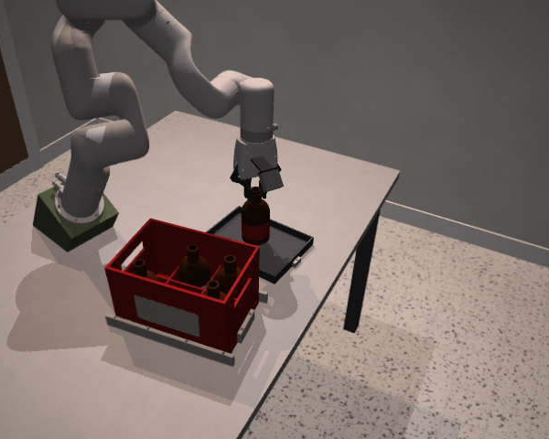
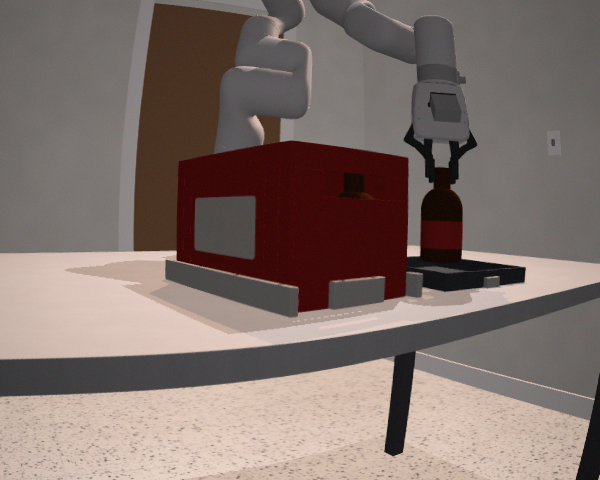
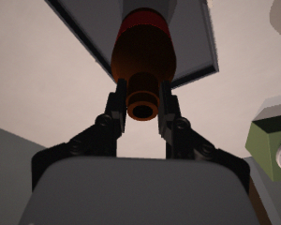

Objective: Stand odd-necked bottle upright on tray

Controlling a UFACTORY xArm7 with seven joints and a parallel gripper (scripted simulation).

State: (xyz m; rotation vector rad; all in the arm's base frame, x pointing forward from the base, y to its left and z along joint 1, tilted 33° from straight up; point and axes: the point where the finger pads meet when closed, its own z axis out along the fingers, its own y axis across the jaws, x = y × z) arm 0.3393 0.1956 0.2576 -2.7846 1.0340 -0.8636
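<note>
My gripper (image 1: pixel 255 192) (image 2: pixel 441 178) (image 3: pixel 142 91) is shut on the neck of a brown bottle (image 1: pixel 255 215) (image 2: pixel 441 206) (image 3: pixel 143 52) with a red label. The bottle is upright, its base within the outline of the dark tray (image 1: pixel 289 245) (image 2: pixel 473 280) (image 3: pixel 192 42), at or just above its floor; contact cannot be told. The red crate (image 1: pixel 123 294) (image 2: pixel 341 237) stands level. Several brown bottles stand in it: one at left (image 1: pixel 140 266), one in the middle (image 1: pixel 192 260), one at right (image 1: pixel 230 266) and one in front (image 1: pixel 212 289). Their bases are hidden.
Light grey stop strips (image 1: pixel 170 338) (image 2: pixel 230 286) lie along the crate's foot. A small stop (image 1: pixel 296 261) (image 2: pixel 491 281) touches the tray's outer edge. The arm's green base block (image 1: pixel 67 231) (image 3: pixel 267 145) is left of the crate in the top view. The table edge runs beyond the tray.
</note>
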